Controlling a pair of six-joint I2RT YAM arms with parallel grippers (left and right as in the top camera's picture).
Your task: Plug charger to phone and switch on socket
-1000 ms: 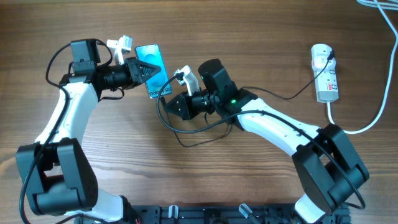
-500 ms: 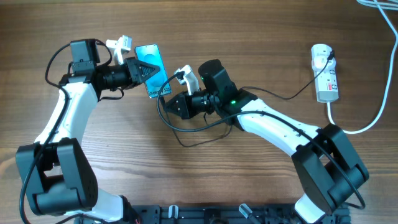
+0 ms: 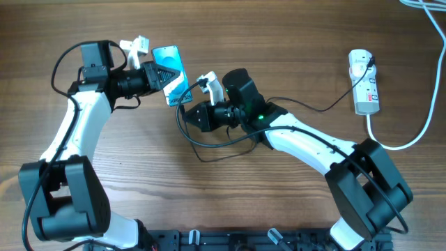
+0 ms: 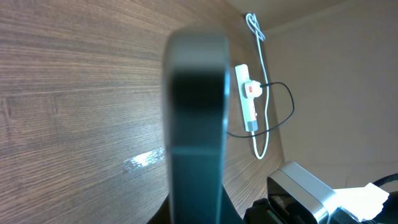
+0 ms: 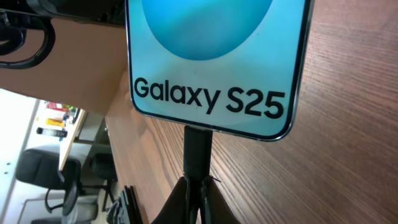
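My left gripper (image 3: 162,75) is shut on the phone (image 3: 171,73), a turquoise-screened smartphone held off the table at the upper left; in the left wrist view its edge (image 4: 194,118) fills the middle. My right gripper (image 3: 196,116) is shut on the charger's black plug tip (image 5: 199,149), which meets the bottom edge of the phone (image 5: 214,59) under the text "Galaxy S25". The thin black charger cable (image 3: 317,109) loops over the table to the socket (image 3: 364,82), a white power strip at the far right, also seen in the left wrist view (image 4: 246,99).
A thick white cord (image 3: 417,136) runs from the socket off the right edge and top corner. Slack black cable (image 3: 209,155) lies looped on the wooden table below the right gripper. Both arm bases stand at the front edge.
The left gripper and phone have barely moved. The right gripper with the plug has also barely moved.
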